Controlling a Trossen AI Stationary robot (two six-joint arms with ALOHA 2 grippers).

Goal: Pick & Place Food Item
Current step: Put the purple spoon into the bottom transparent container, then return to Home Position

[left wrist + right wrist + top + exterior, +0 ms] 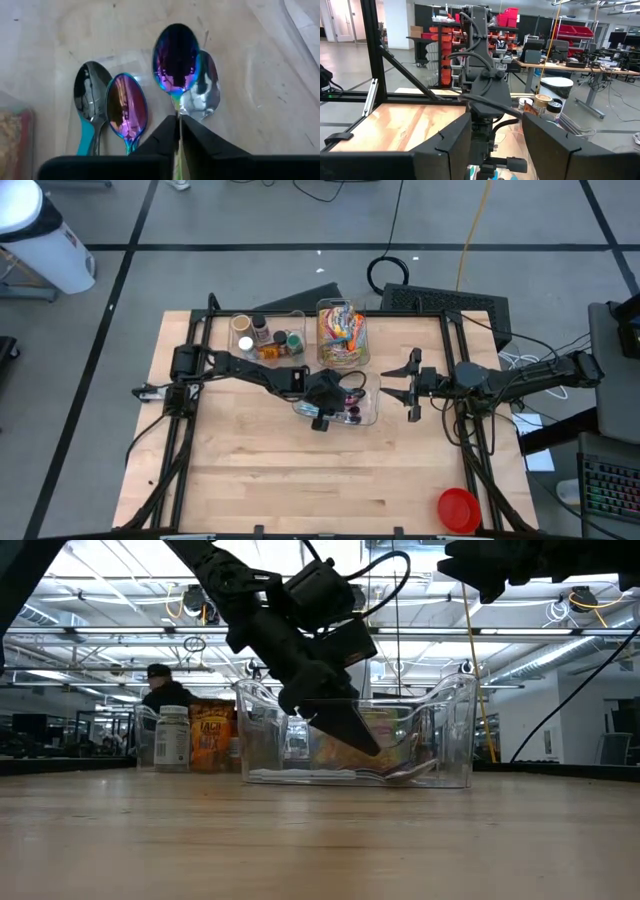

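Left pincer (179, 131) over half-hidden spoon handle (176, 106)

Iridescent purple-blue spoons (175, 57), one teal-handled spoon (90, 105), red bowl (458, 509)

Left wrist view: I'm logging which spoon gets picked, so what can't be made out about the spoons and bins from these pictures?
- Spoon handles: in the left wrist view the left gripper covers them; whether it pinches the iridescent spoon is unclear.
- Spoons from above: the left arm hides most of the clear tray.
- Low view: the gripper and glare on the tray wall blur the contents.
- Bottle labels in the back bin: too small.
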